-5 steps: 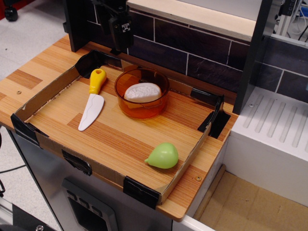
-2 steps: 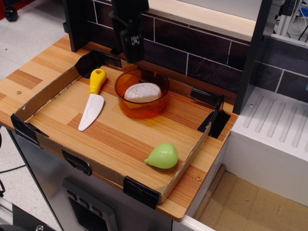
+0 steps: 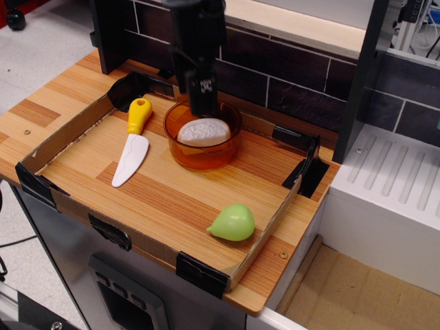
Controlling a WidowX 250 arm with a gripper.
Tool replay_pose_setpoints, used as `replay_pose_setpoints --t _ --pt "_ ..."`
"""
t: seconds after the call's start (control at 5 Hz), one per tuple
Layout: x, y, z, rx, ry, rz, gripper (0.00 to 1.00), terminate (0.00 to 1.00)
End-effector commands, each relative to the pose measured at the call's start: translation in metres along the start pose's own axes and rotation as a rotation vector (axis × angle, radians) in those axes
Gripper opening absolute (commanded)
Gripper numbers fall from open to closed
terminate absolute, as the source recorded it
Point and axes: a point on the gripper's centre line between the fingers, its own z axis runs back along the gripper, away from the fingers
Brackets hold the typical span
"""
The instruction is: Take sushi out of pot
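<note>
the black robot claw (image 3: 203, 103) hangs at the far rim of the round translucent amber-orange plastic pot (image 3: 180, 152), its tip reaching just above the far edge of the small white oval sushi piece with a bumpy rice-like top (image 3: 204, 131). the sushi lies inside the pot, immediately on the near side of the claw; whether the two touch cannot be told. the fingers merge into one dark shape, so whether they are apart or together cannot be told either. the arm above is cut off by the top edge.

left of the pot lies the white-bladed toy knife with a yellow handle (image 3: 132, 143), and near and to the right sits the pale green pear-shaped toy (image 3: 233, 222), both on the wooden board with low cardboard walls (image 3: 172, 206).

compared with a second ago, the claw has come down and to the right, from high at the far wall to the pot's rim; sushi, knife and pear have not moved.
</note>
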Motion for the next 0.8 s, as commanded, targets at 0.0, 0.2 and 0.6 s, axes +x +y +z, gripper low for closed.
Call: replay_pose_setpoints --t 0.0,0.2,0.6 --pt "0.0 -0.006 -0.012 0.055 0.017 -0.025 1.0 0.0" --pt "0.0 -0.005 -0.02 0.074 0.032 -0.023 1.0 0.0" --pt "-0.005 -0.004 -0.025 0.084 0.039 -0.026 0.0 0.0"
